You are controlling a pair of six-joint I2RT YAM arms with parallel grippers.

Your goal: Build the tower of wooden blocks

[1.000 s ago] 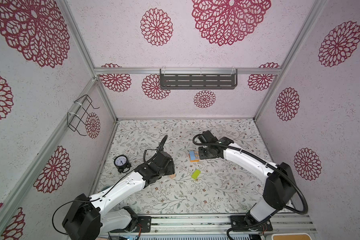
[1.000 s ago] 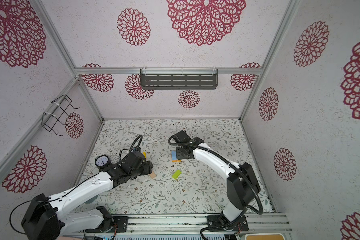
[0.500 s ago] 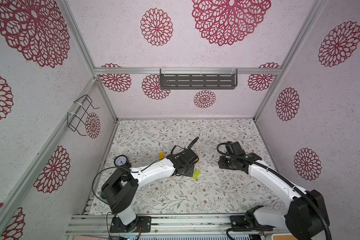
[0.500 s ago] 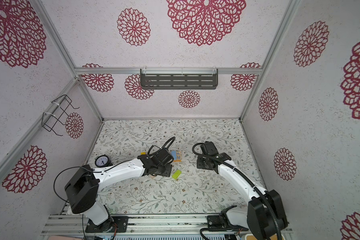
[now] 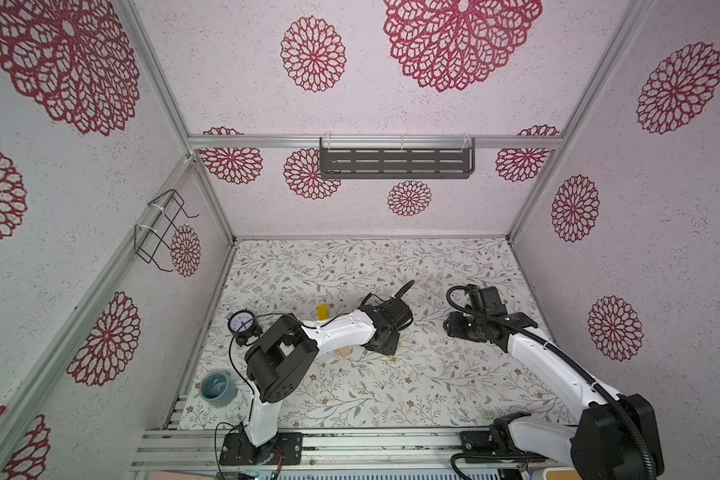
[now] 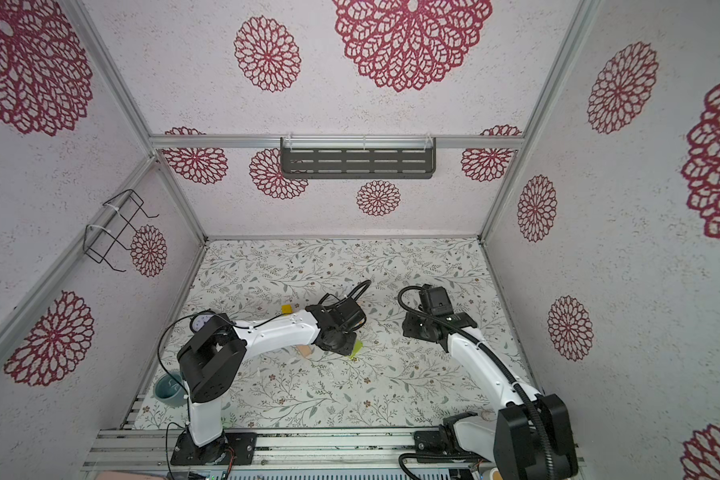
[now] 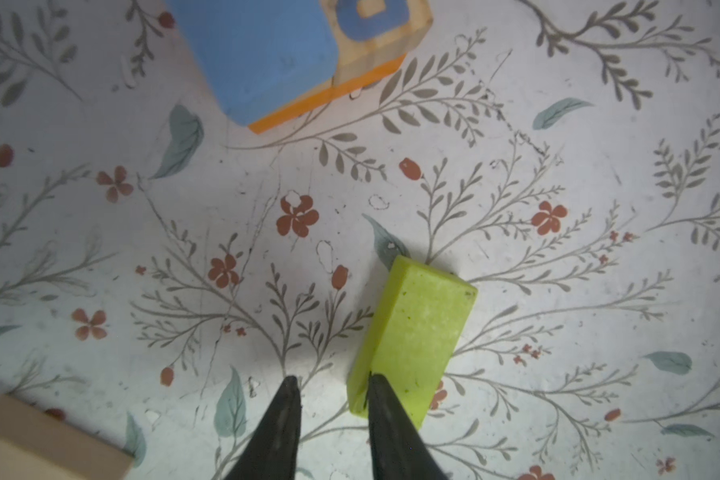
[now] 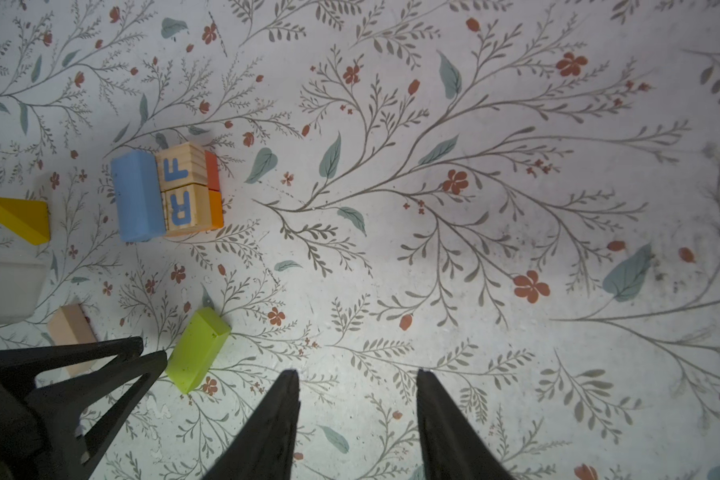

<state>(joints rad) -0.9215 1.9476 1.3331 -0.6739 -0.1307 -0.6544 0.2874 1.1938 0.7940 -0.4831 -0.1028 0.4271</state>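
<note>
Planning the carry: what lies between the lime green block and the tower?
Bare floral mat only, between lime green block and tower, in the left wrist view.

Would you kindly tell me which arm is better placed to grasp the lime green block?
Left, likely: its fingers stand right beside the lime green block, while the right fingers hang over bare table, farther off.

You've got tower [image 8: 171, 216] started: light blue block [image 8: 136, 195] lying flat, pressed against two natural-wood cubes. "F" cube [image 8: 179, 168] and "R" cube [image 8: 182, 208] show blue letters face up. All three sit on orange and red base [image 8: 216, 210], only its edge showing. Loose on worktop [image 8: 474, 249]: lime green block [image 7: 412, 336] lying flat, near tower but apart. Tan block [image 8: 69, 328] near green. Yellow wedge [image 8: 17, 218] off tower's blue side, not touching.
</note>
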